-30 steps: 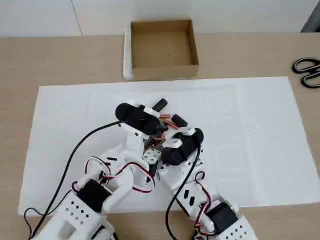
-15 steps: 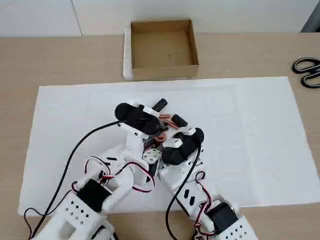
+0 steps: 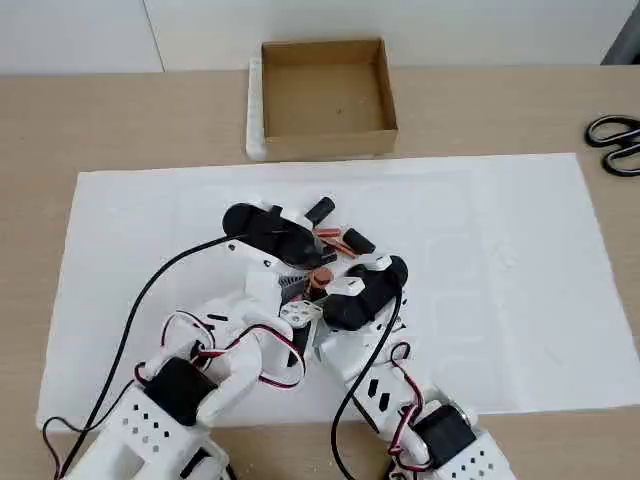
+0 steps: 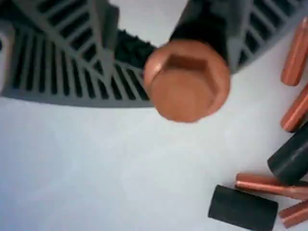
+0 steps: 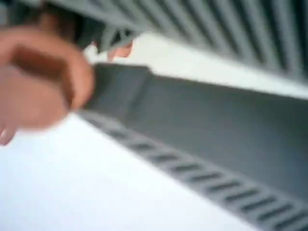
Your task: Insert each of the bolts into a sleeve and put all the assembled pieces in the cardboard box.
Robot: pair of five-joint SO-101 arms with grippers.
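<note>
Left pincer: it points down at the white sheet point(image 3: 500, 280), its ribbed fingers point(image 4: 57, 62) open around a copper bolt point(image 4: 187, 82) whose hex head faces up toward the wrist.
Why upright: by my judgement the shank faces down so it can go straight into a sleeve. Something dark sits behind the head, but I cannot tell whether it is a sleeve.
Right pincer point(image 3: 345, 285): just beside the bolt, opposite the left pincer, probably to steady the mating piece. I cannot tell whether it is apart or together.
Loose parts: black sleeves point(image 4: 243, 209) and copper bolts point(image 4: 267, 185) lie in a pile near the left pincer, handy for the next pairs.
Cardboard box point(image 3: 325, 143): on the table point(image 3: 100, 120), well apart from both pincers and beyond the pile, with no assembled piece in it yet.
</note>
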